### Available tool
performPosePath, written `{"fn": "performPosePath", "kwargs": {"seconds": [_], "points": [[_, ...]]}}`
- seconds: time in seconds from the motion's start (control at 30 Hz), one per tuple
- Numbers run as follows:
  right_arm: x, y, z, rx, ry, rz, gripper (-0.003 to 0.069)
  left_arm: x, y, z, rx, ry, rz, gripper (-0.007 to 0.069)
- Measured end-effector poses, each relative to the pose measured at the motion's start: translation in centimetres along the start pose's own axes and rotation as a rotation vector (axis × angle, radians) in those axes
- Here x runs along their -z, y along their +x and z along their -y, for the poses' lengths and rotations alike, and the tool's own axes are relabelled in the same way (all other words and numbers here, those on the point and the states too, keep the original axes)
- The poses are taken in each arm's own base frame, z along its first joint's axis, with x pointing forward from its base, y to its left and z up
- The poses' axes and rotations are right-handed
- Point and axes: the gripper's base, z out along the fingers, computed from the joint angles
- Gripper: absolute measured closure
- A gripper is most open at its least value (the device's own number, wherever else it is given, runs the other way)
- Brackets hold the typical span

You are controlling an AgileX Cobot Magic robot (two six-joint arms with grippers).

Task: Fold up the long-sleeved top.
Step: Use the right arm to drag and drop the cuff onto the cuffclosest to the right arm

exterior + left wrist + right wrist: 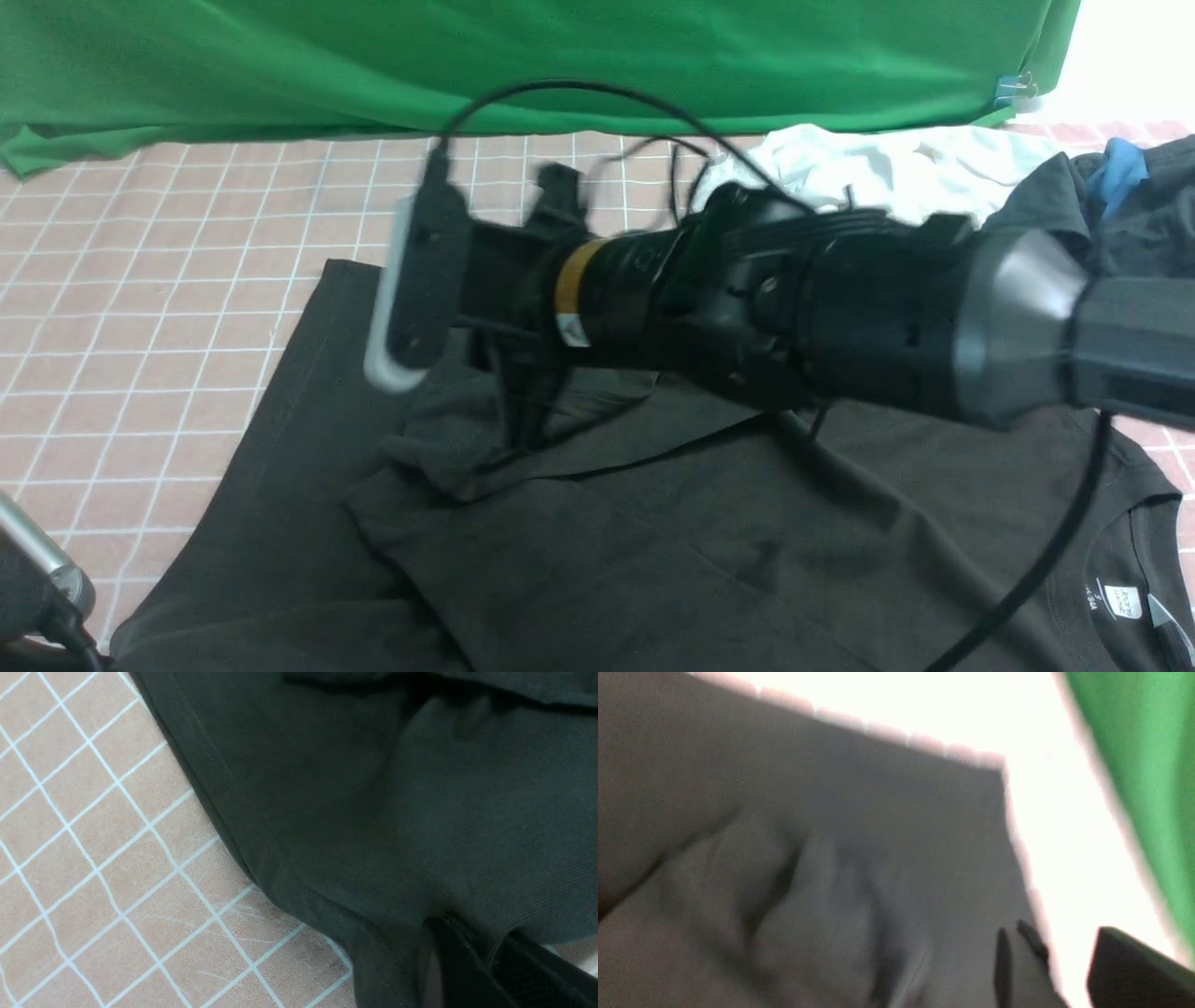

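Left gripper [490, 963]: jaws clenched on a pinch of the long-sleeved top [653, 532], close to its stitched hem. Right gripper [540, 301]: blurred, above a rumpled fold of the top; jaws partly open. Top lies spread on the pink checked table [140, 327], neck at near right. White garment [887, 168] lies behind.
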Motion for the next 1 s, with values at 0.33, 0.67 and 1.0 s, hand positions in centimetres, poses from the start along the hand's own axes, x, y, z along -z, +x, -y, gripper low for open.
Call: {"fn": "performPosePath", "kwargs": {"seconds": [0.33, 0.67, 1.0], "points": [[-0.5, 4.1, 0.2, -0.519, -0.400, -0.280, 0.0358, 0.0, 0.0, 0.0, -0.001, 0.000, 0.001, 0.0587], [-2.8, -4.2, -2.2, -0.453, -0.402, -0.128, 0.0207, 0.0, 0.0, 0.0, -0.001, -0.002, 0.002, 0.0587], [-9.2, -5.1, -3.8, -0.386, -0.347, -0.183, 0.0131, 0.0, 0.0, 0.0, -0.001, -0.001, 0.002, 0.0587]]}}
